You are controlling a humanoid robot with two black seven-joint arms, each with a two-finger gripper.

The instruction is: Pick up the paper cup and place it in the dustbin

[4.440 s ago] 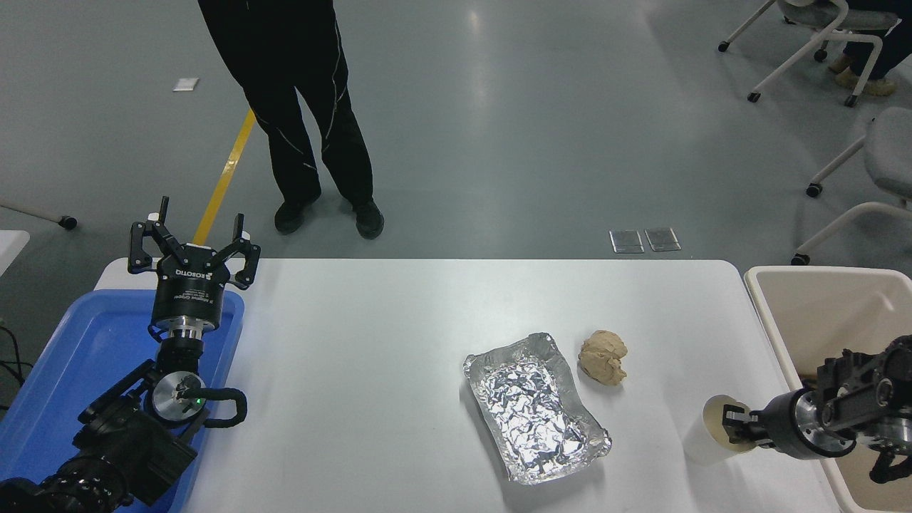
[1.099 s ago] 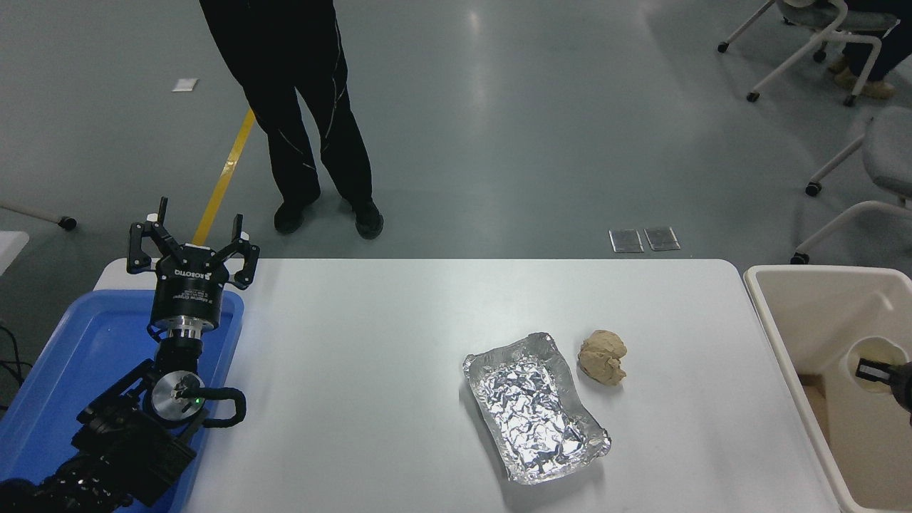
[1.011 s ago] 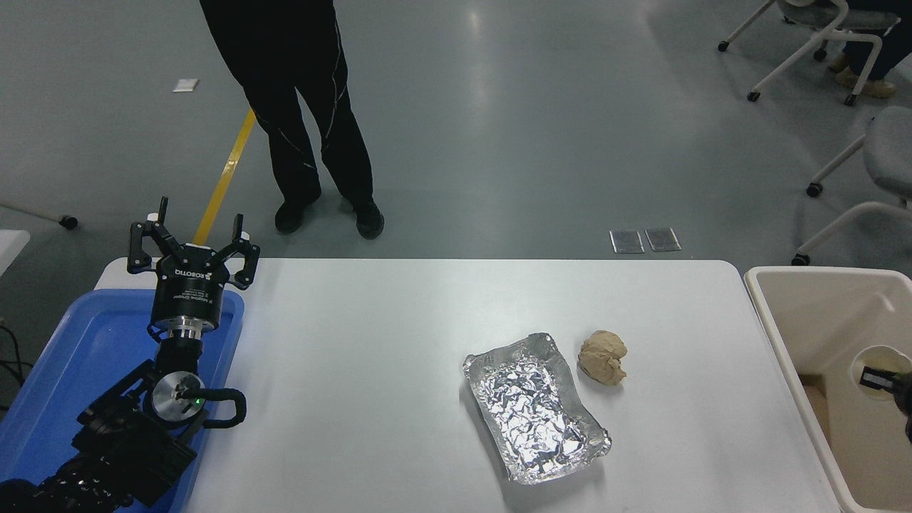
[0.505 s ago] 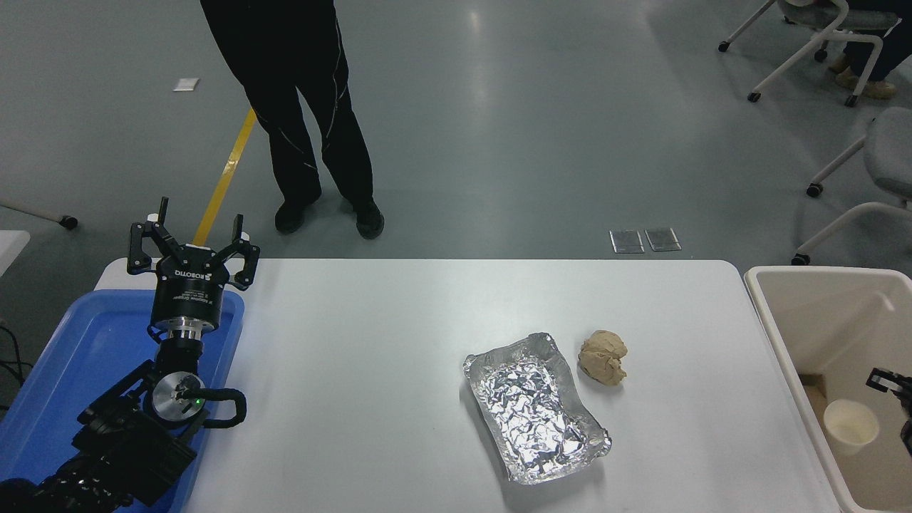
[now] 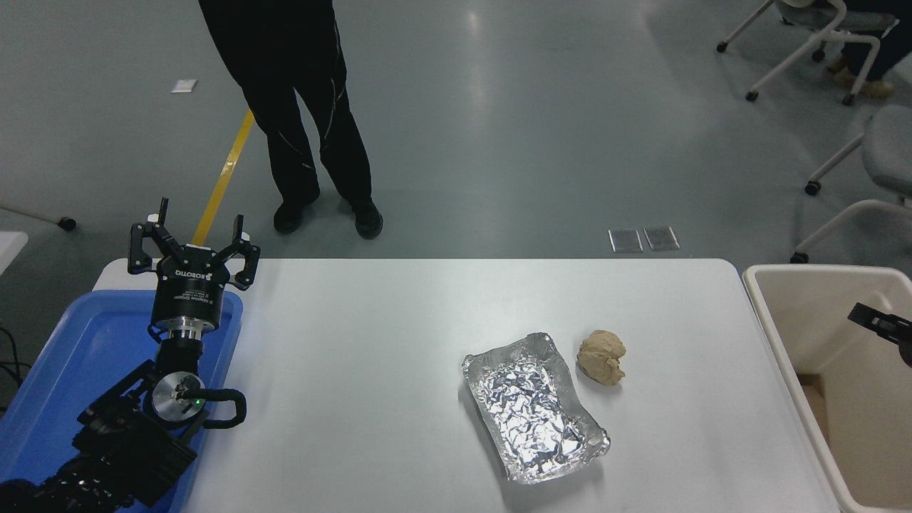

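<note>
The dustbin is a deep beige plastic bin standing off the table's right end. The paper cup does not show anywhere in this view, neither on the table nor in the part of the bin I can see. Only a small black tip of my right gripper shows at the right edge, raised over the bin and holding nothing that I can see. My left gripper is parked open and empty over the blue tray at the lower left.
A crumpled silver foil tray and a tan lump lie on the white table right of centre. A shallow blue tray sits at the left end. A person stands beyond the far edge. Chairs stand at the upper right.
The right gripper carried the cup from the table over the bin and let it go. The cup lay in the bin half a second ago and is now out of sight. The gripper has risen.
</note>
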